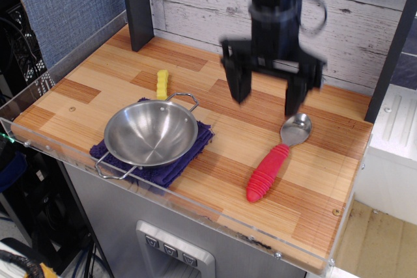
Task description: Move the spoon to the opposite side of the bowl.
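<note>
The spoon (273,161) lies flat on the wooden table to the right of the bowl, its silver head toward the back right and its ribbed red handle toward the front. The steel bowl (150,132) sits on a dark purple cloth at the front left. My gripper (266,99) hangs above the table behind the spoon, raised clear of it. Its two black fingers are spread wide apart and hold nothing.
A small yellow ridged piece (161,83) lies behind the bowl. The purple cloth (186,157) shows under the bowl. A dark post (135,6) stands at the back left. A clear plastic rim (195,208) runs along the table's front edge.
</note>
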Controlling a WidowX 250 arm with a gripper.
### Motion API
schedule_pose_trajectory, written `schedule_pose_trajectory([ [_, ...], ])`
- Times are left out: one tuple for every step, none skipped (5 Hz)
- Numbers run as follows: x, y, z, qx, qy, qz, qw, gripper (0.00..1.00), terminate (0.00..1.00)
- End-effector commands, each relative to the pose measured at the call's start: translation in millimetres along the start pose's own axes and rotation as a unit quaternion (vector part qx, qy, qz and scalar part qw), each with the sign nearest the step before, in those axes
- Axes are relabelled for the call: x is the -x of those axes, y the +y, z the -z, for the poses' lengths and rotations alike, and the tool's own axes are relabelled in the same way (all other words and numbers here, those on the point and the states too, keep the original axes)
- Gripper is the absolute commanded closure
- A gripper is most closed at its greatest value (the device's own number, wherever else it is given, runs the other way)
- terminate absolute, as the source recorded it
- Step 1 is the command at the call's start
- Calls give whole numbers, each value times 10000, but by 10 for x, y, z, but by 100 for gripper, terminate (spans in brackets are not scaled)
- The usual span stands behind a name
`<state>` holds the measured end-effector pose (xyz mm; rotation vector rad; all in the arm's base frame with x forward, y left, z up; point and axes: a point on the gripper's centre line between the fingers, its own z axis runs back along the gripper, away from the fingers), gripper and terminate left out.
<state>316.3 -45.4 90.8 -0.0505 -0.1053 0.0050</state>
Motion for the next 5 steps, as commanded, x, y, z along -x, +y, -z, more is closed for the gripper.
schedule_pose_trajectory([
  [23,73,-787,-86,-504,-120,9986,0,0],
  [41,103,-881,51,-553,96,9984,0,0],
  [22,163,-932,-23,-296,390,9988,0,0],
  [22,163,-932,-23,-296,390,9988,0,0],
  [22,163,-932,-23,-296,390,9988,0,100],
])
